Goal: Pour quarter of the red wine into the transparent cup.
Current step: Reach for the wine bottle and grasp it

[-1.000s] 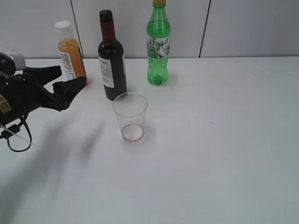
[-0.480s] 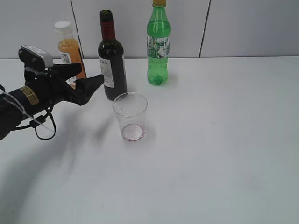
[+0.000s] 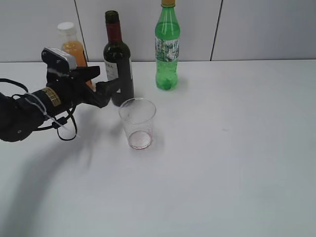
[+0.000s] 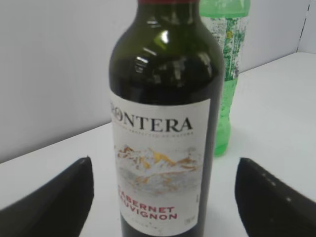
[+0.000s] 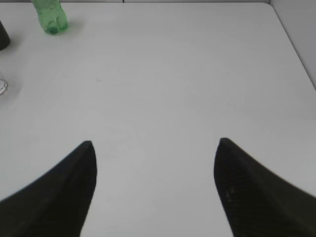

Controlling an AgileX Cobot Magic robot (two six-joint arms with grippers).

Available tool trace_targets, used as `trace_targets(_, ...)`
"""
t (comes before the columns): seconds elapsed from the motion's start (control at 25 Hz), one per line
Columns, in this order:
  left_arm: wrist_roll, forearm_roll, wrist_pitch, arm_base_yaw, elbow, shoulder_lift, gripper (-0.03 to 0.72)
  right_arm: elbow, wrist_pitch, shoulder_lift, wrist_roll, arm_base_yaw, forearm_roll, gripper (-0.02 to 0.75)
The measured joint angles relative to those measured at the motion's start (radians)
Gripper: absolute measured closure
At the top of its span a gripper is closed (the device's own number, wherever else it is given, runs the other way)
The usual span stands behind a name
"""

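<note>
Risk first: your left gripper is spread wide, the dark glass bottle of red wine centred just ahead of its fingers but ungripped. Close off-centre and you topple it onto the small clear plastic cup just beyond. Label reads "FRONTERA", "CABERNET SAUVIGNON". Right gripper gapes wide over bare white table.

Left arm advanced from the desk's left edge toward the back edge, lowering. Left gripper moved from well short of the wine bottle to just short of it, spread fingers pointing at the body. It now overlaps the juice bottle. Arm shadow shifted along.
</note>
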Motion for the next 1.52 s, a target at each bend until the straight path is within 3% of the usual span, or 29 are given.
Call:
trace_targets(1.0,-0.042,-0.078,0.114,-0.081,-0.273,0.165,-0.006,0.0,0.0,0.0,0.0,0.0,0.0,0.145)
trace_targets(1.52,-0.045,-0.107,0.144,-0.089,-0.308,0.182,-0.006,0.0,0.0,0.0,0.0,0.0,0.0,0.145)
